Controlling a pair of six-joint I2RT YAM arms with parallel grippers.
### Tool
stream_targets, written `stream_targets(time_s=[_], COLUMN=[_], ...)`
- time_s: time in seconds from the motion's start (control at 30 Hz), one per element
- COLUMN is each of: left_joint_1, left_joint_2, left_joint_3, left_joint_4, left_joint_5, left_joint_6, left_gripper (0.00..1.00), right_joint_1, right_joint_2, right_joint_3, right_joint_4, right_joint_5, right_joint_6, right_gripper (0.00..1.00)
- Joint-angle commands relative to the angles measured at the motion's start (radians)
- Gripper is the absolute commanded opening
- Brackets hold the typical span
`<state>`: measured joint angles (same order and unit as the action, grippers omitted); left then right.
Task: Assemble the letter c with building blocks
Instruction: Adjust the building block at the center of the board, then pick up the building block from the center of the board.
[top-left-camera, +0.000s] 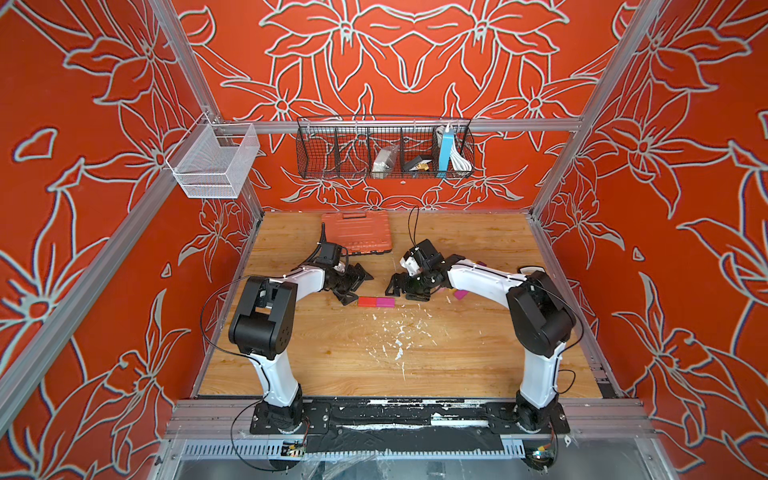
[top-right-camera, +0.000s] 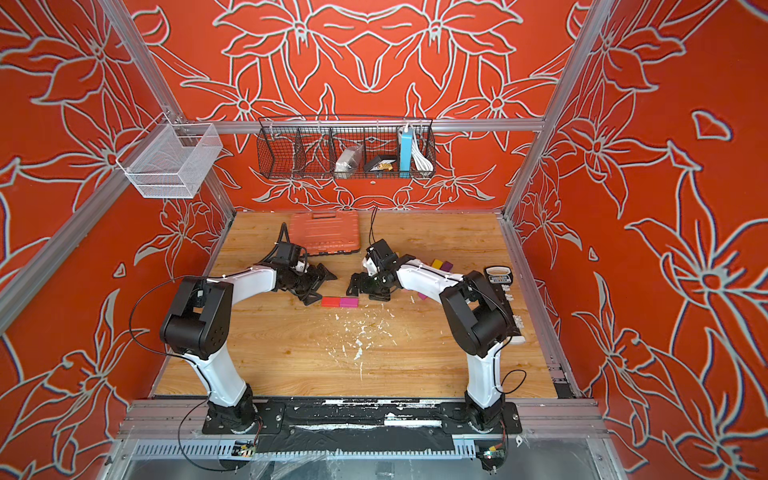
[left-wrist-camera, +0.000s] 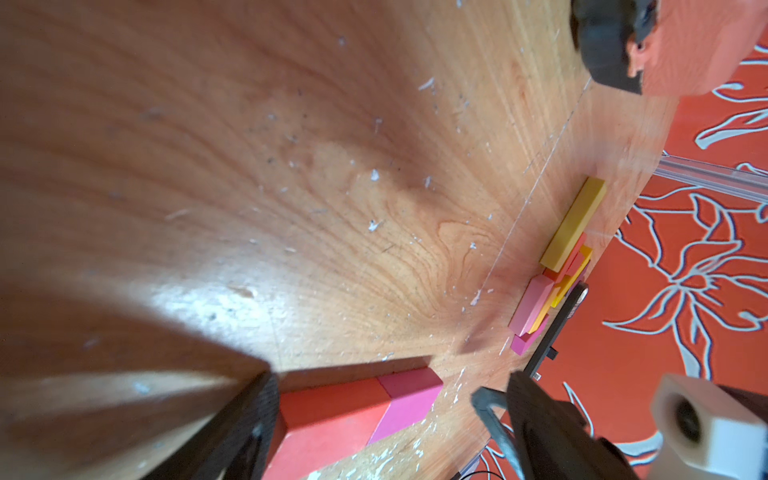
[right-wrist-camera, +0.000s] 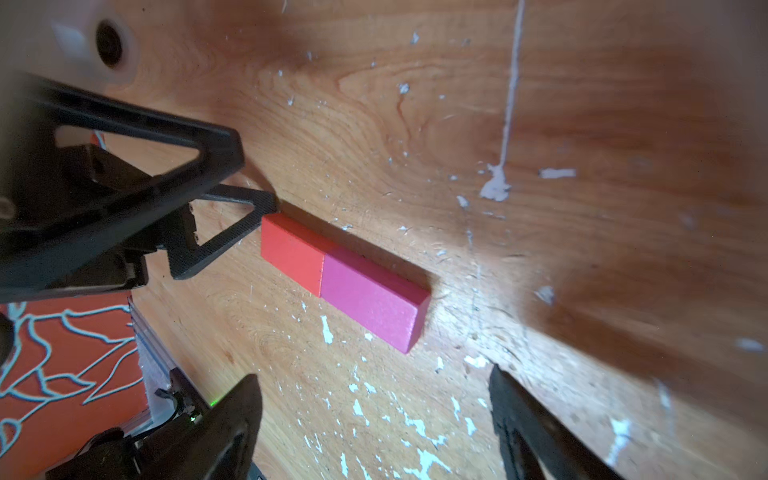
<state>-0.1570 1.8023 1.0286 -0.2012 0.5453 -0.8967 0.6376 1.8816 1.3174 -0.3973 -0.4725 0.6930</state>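
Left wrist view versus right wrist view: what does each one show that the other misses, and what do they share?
Left wrist only: the heap of unused blocks with a long yellow block, and a corner of the orange case. Right wrist only: the left gripper seen from outside, open, a finger close beside the red block's end. Both: red block and magenta block lying end to end on the table.

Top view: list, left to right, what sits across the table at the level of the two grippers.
In a top view: left gripper → flat red rectangular block → flat magenta rectangular block, butted end to end with the red one → right gripper → loose magenta block beside the right arm.
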Motion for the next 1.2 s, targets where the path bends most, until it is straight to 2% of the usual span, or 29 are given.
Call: stream_targets(time_s=[0.0,0.17,0.27,0.37,0.5,0.7,1.17], left_joint_1=[0.014,0.053,0.035,-0.002,-0.052,-0.091,-0.098], left_joint_2=[-0.012,-0.081,-0.095,-0.079,-0.045,-0.027,-0.005], left_joint_3=[0.012,0.047,0.117,0.191,0.254,0.251,0.252], left_joint_4=[-0.064,-0.166,-0.247,-0.298,-0.334,-0.324,-0.314], left_joint_5=[-0.021,-0.084,-0.131,-0.157,-0.173,-0.183,-0.153], left_joint_6=[0.048,0.127,0.181,0.203,0.211,0.196,0.191], left_gripper=[0.90,0.93,0.93,0.94,0.94,0.95,0.95], right_joint_1=[-0.053,-0.150,-0.201,-0.250,-0.325,-0.393,-0.405], right_joint_2=[-0.099,-0.181,-0.228,-0.238,-0.183,-0.089,0.093], right_joint_3=[-0.020,-0.010,-0.024,-0.023,0.022,0.067,0.178], right_joint_4=[-0.077,-0.198,-0.229,-0.237,-0.318,-0.343,-0.380], right_joint_5=[0.126,0.281,0.343,0.355,0.404,0.436,0.475], right_joint_6=[-0.038,-0.116,-0.147,-0.165,-0.149,-0.082,-0.073], right_gripper=[0.89,0.91,0.92,0.93,0.93,0.92,0.79])
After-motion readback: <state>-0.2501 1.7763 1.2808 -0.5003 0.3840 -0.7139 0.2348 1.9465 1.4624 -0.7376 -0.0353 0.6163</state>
